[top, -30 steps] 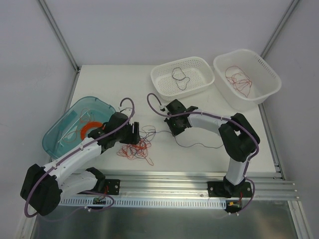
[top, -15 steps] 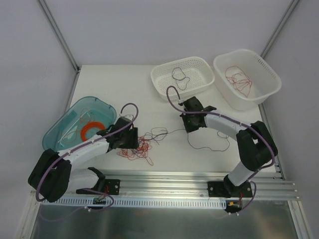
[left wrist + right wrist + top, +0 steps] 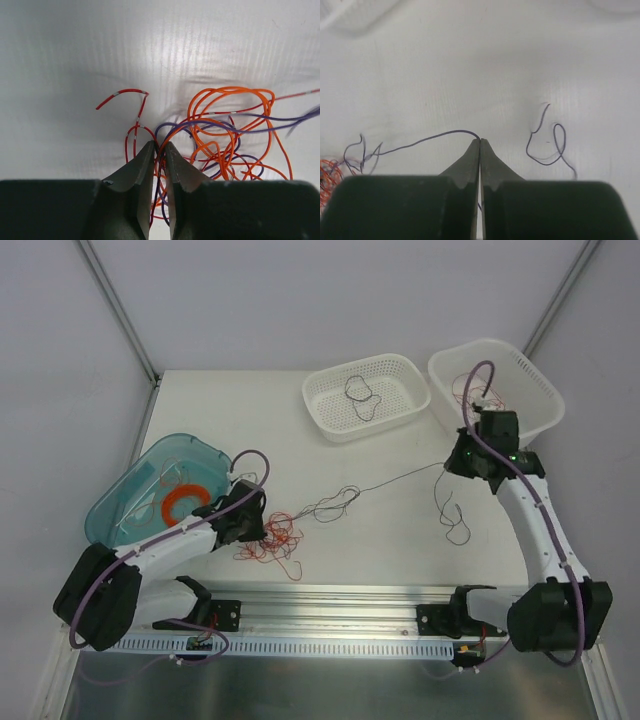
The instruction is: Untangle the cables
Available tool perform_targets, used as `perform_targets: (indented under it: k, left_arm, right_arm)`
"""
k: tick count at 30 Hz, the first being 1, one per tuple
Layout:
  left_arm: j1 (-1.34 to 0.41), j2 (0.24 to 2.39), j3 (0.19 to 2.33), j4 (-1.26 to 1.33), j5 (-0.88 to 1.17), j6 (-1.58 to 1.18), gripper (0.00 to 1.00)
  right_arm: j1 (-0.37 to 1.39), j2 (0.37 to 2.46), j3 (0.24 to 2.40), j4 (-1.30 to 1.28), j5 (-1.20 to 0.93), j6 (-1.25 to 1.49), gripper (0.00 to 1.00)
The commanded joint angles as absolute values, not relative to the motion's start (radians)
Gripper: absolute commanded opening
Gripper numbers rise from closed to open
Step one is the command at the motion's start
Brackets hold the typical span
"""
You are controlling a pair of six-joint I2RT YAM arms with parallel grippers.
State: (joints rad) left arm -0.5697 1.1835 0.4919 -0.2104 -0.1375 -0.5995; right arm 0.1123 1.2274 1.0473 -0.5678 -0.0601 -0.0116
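A tangle of red cables (image 3: 276, 540) lies on the white table at the front left. My left gripper (image 3: 262, 527) is down at its left edge. In the left wrist view its jaws (image 3: 160, 146) stand a narrow slit apart, pinching red and dark strands of the tangle (image 3: 227, 127). One dark cable (image 3: 400, 478) runs from the tangle up to my right gripper (image 3: 453, 462), which is shut on it. In the right wrist view the closed tips (image 3: 480, 140) hold that dark cable (image 3: 420, 141), and its free end (image 3: 555, 147) curls on the table.
A white perforated basket (image 3: 415, 380) at the back holds a dark cable. To its right, the white tub (image 3: 545, 400) holds red cables. At the left, a teal bin (image 3: 120, 505) contains an orange coil (image 3: 185, 502). A metal rail (image 3: 350, 600) runs along the near edge.
My right arm has swung right towards the tub, drawing the dark cable out of the tangle into a long line. My left gripper has settled on the tangle and closed.
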Motion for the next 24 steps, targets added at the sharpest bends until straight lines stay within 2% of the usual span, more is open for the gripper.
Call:
perform_targets:
  k: [1,5,18,20,24]
  left_arm:
    - [-0.561,1.132,0.474,-0.29,-0.233,-0.663,0.14]
    - [-0.537,1.066,0.483,-0.336,-0.255,-0.676,0.13]
    - [-0.476,0.999,0.494,-0.414,-0.264,-0.715,0.09]
    - [-0.474,0.993,0.497,-0.414,-0.253,-0.713,0.1]
    - [-0.476,0.989,0.534,-0.413,-0.215,-0.687,0.12]
  right_arm:
    - [0.014,1.128,1.187,-0.652,-0.09,0.046,0.01]
    - [-0.084,1.068,1.308,-0.672,-0.15,0.081,0.01]
    - [-0.169,1.075,1.687,-0.684,-0.248,0.124,0.01]
    - [-0.17,1.1,1.713,-0.675,-0.338,0.147,0.01]
    - [-0.16,1.086,1.617,-0.591,-0.449,0.195,0.01]
